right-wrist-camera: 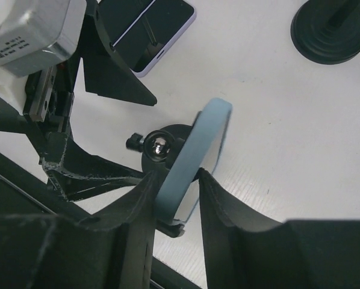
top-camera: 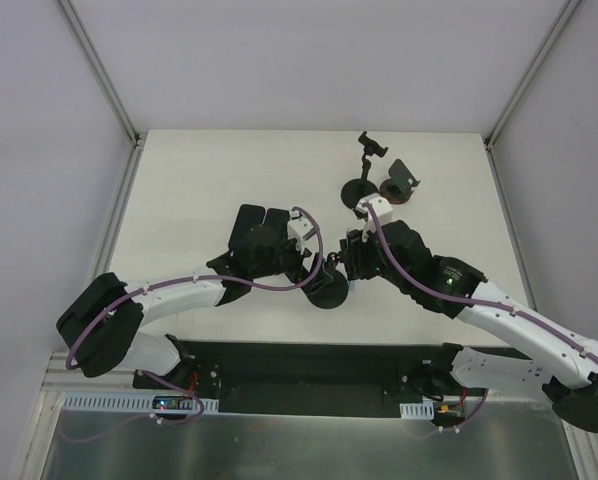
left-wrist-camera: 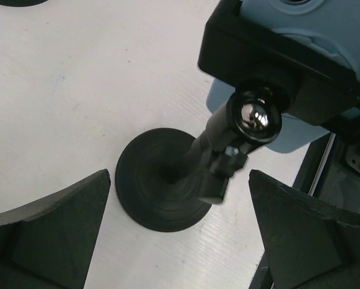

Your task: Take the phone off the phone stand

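Observation:
The black phone stand [left-wrist-camera: 165, 189] stands on its round base [top-camera: 329, 292], its stem rising to a shiny ball joint [left-wrist-camera: 255, 117]. Its black clamp [left-wrist-camera: 276, 60] still holds the light blue phone [left-wrist-camera: 279, 135]. In the right wrist view the phone [right-wrist-camera: 198, 144] shows edge-on, and my right gripper [right-wrist-camera: 179, 176] is closing on it, one finger on either side. My left gripper [left-wrist-camera: 179, 177] is open, with its fingers [left-wrist-camera: 53, 235] wide on either side of the base and not touching it. In the top view both grippers, left [top-camera: 314, 258] and right [top-camera: 347, 262], meet over the stand.
A second, empty black stand [top-camera: 364, 185] with its clamp [top-camera: 372, 145] stands at the back right; its base also shows in the right wrist view [right-wrist-camera: 330, 33]. A dark holder [top-camera: 399, 185] sits beside it. Another phone with a dark screen [right-wrist-camera: 150, 30] lies flat beyond the left gripper.

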